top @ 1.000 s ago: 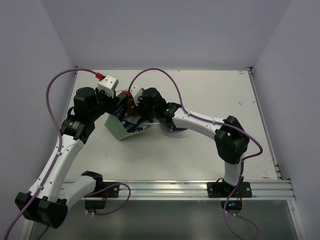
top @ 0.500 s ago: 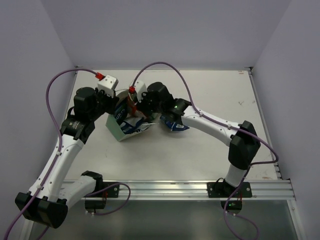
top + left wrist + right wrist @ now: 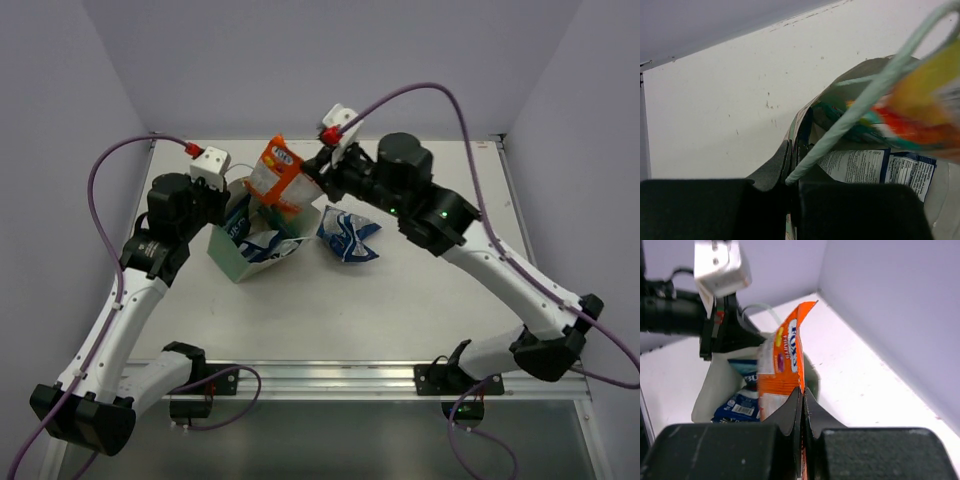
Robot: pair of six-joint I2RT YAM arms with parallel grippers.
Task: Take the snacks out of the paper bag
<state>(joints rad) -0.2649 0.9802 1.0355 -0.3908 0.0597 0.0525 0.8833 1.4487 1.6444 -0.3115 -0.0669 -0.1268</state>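
The green paper bag [image 3: 232, 258] stands open at the table's left middle, tilted. My left gripper [image 3: 222, 205] is shut on its far rim; in the left wrist view the fingers [image 3: 775, 167] pinch the bag wall [image 3: 799, 125] beside a pale loop handle [image 3: 865, 95]. My right gripper [image 3: 312, 180] is shut on the orange packet [image 3: 274, 172] and holds it in the air above the bag; it also shows in the right wrist view [image 3: 782, 367]. Blue-and-white packets [image 3: 740, 407] lie inside the bag. One blue-and-white packet [image 3: 348, 235] lies on the table right of the bag. The teal-green packet is partly visible inside the bag.
The white table [image 3: 440, 290] runs to purple walls at the back and sides. A metal rail [image 3: 380, 378] lines the near edge. Purple cables loop above both arms.
My right gripper has risen out of the bag's mouth, up and to the right, with the orange packet in it. The left gripper has kept its hold on the bag.
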